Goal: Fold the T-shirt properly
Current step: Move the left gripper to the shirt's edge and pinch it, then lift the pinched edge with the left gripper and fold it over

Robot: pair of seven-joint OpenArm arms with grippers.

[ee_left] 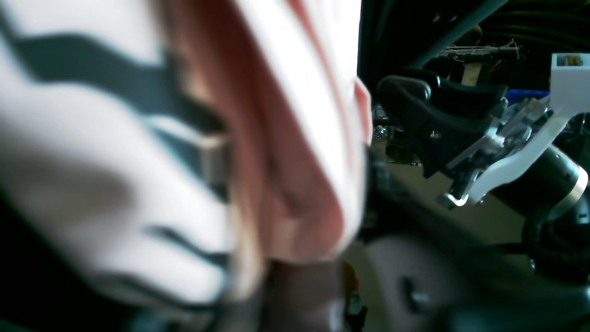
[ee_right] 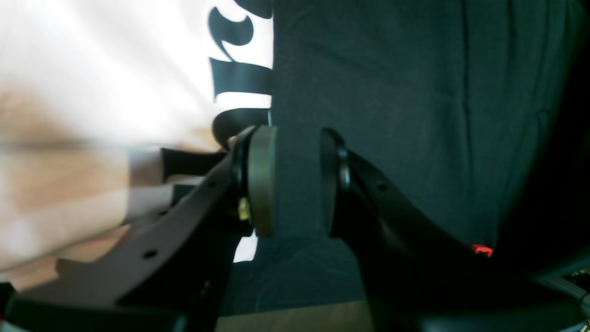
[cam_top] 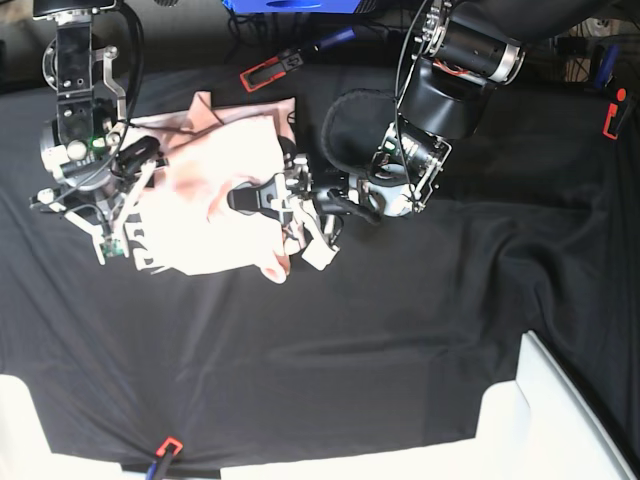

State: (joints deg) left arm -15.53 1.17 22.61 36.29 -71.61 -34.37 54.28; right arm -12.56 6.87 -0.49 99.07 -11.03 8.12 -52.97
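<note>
T-shirt (cam_top: 225,165) rumpled on black cloth (cam_top: 330,350) — right fingers (ee_right: 262,184) slightly apart; left fingers (cam_top: 244,199) (blurred up close) — can't tell.

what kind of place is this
Probably a robot lab or workshop: two robot arms stand over a table covered with a black cloth, with a pale pink T-shirt on it and a red-handled tool beyond.

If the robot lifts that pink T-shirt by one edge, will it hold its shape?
Probably not: the T-shirt bunches in soft folds, so it likely droops. Its loose, rumpled layers may slide apart too.
</note>
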